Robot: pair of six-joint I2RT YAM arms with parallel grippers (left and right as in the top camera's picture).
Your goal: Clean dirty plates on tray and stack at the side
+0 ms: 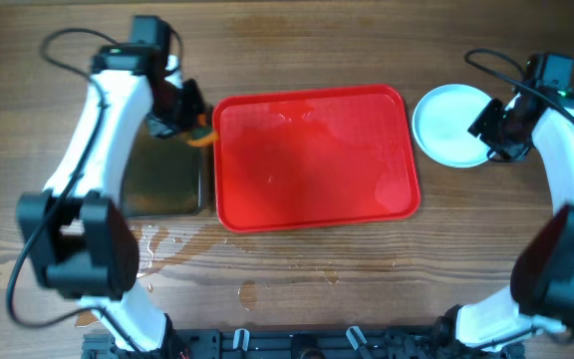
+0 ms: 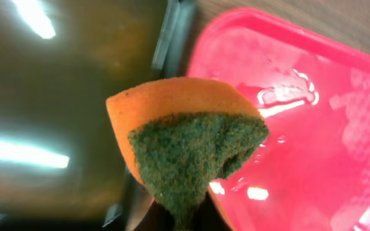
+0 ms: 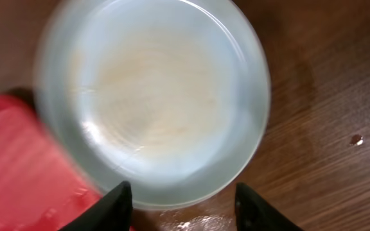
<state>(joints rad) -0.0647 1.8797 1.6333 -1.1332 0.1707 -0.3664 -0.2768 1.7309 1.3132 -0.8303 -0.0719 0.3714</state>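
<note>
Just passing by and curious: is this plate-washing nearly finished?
Nearly, it seems. Done: the red tray holds only water drops; the plates sit beside it. In hand: the left end effector grips a sponge, the right end effector hangs open by the plates. Left: little visible, though the stack's count is unclear.

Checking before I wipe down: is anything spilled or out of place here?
Yes. Water is puddled on the table in front of the black tray, with a smaller patch in front of the red tray, whose surface is wet too.
</note>
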